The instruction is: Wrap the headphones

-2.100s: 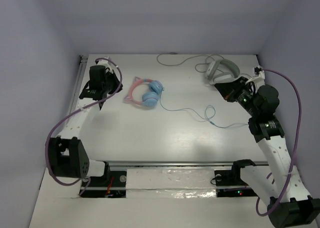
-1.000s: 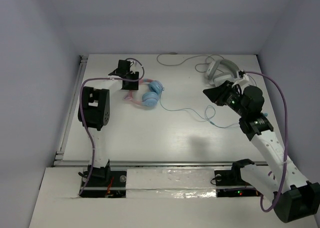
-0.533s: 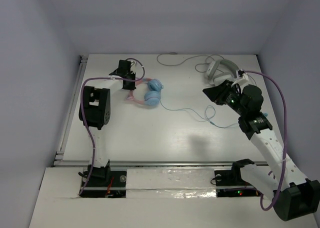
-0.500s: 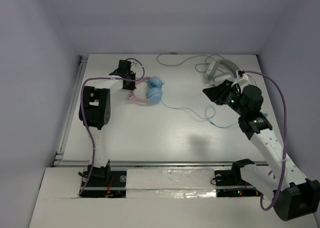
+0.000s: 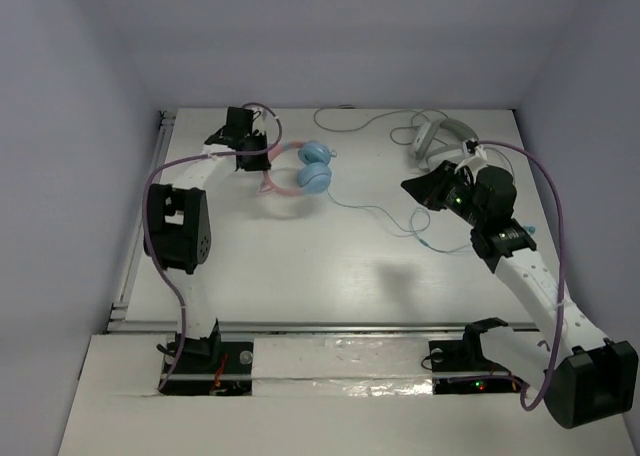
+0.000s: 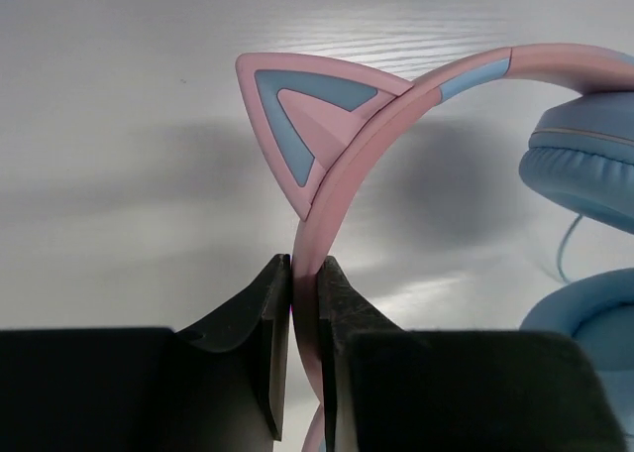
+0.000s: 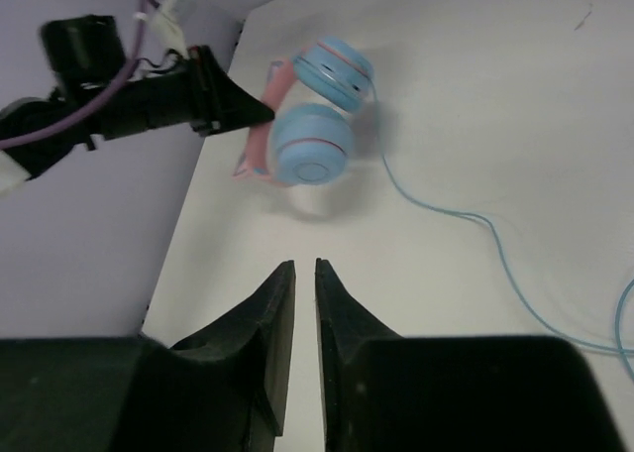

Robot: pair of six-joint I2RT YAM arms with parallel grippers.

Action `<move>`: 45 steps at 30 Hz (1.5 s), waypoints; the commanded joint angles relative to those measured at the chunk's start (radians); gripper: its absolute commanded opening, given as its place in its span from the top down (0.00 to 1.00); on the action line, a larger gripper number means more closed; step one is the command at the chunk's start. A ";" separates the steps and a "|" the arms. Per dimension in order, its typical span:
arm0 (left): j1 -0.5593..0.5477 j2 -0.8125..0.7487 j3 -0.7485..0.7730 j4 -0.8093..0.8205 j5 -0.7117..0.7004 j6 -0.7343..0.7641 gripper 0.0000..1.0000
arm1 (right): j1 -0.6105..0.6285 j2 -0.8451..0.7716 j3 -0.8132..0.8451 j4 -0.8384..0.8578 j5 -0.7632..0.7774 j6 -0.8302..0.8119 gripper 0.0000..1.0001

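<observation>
The headphones have round light-blue earcups and a pink headband with cat ears. My left gripper is shut on the headband just below a cat ear and holds the headphones tilted up at the table's back left. It also shows in the right wrist view. The thin light-blue cable trails right over the table. My right gripper hovers right of the headphones. Its jaws stand nearly together with nothing between them.
White-grey headphones with a pale cable lie at the back right, just behind my right gripper. The grey wall runs along the table's left edge.
My left gripper closed on the pink headband and raised the headphones, so the earcups shifted back and right and the cable followed. My right arm edged slightly left.
</observation>
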 commanded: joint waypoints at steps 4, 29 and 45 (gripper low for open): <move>0.002 -0.260 0.059 -0.062 0.216 -0.136 1.00 | 0.009 0.089 0.068 0.106 -0.089 -0.041 0.80; 0.002 -0.423 0.200 -0.113 0.505 -0.216 1.00 | 0.018 0.434 0.119 0.195 -0.137 -0.155 0.21; 0.021 -0.421 0.258 -0.066 0.598 -0.292 1.00 | 0.036 0.377 -0.033 0.328 -0.104 -0.100 0.49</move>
